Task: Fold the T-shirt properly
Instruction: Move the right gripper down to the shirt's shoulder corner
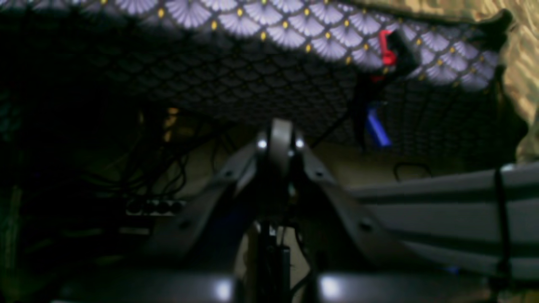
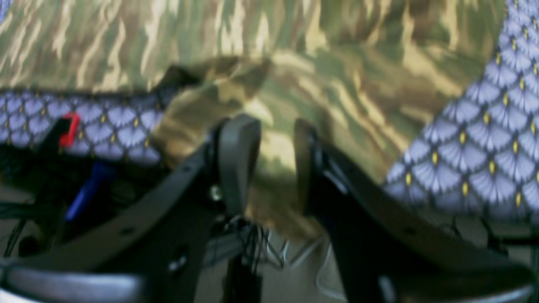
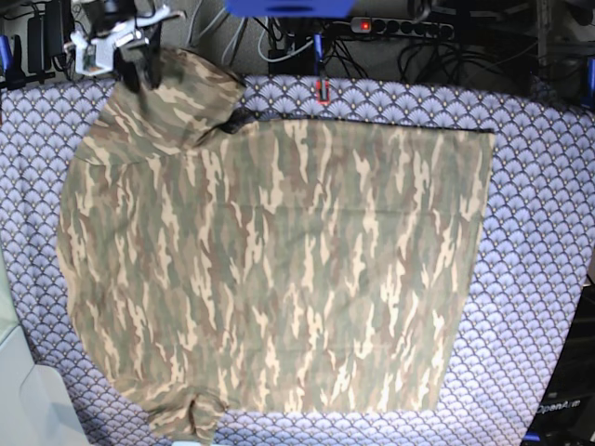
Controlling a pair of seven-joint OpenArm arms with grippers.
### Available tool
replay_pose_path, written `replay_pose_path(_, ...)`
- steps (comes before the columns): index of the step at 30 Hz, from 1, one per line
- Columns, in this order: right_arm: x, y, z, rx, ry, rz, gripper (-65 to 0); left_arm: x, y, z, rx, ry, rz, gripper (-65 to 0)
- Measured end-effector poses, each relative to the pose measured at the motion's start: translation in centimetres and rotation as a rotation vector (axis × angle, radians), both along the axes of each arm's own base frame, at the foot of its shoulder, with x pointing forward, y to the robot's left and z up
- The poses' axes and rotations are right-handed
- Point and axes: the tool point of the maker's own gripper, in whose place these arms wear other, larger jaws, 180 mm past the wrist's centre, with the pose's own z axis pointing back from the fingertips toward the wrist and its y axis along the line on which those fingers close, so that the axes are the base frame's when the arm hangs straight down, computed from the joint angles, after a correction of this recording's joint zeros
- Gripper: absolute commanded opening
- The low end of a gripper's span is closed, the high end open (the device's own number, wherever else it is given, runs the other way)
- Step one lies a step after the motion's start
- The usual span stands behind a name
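Note:
The camouflage T-shirt (image 3: 279,260) lies spread flat on the purple fan-patterned tablecloth (image 3: 539,232), with one sleeve bunched at the far left corner. My right gripper (image 3: 139,70) is at that sleeve by the table's far edge. In the right wrist view it (image 2: 273,160) is open, and the sleeve cloth (image 2: 202,109) shows just beyond and between its fingers. My left gripper (image 1: 280,141) is shut and empty, raised beside the table's edge, away from the shirt (image 1: 522,63). It is out of the base view.
A red and black clamp (image 3: 323,90) holds the tablecloth at the far edge; it also shows in the left wrist view (image 1: 387,48) and the right wrist view (image 2: 69,128). Cables and a power strip (image 3: 400,26) lie behind the table. A grey rail (image 1: 442,210) runs beside my left gripper.

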Motion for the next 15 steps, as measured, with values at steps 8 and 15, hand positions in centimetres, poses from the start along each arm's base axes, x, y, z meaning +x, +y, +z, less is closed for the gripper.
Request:
replay_pose_path(8,3.8,-1.7,0.7,0.113,0.011,-0.013,-42.9,2.5,-0.9,0.7,-0.019,-0.009,-0.032,-38.9)
replay_pose_path(15,6.2,-4.1,1.6,0.161,0.058,0.027,-42.8,4.2,0.9,2.4,0.023,-0.067,-0.006,-38.3)
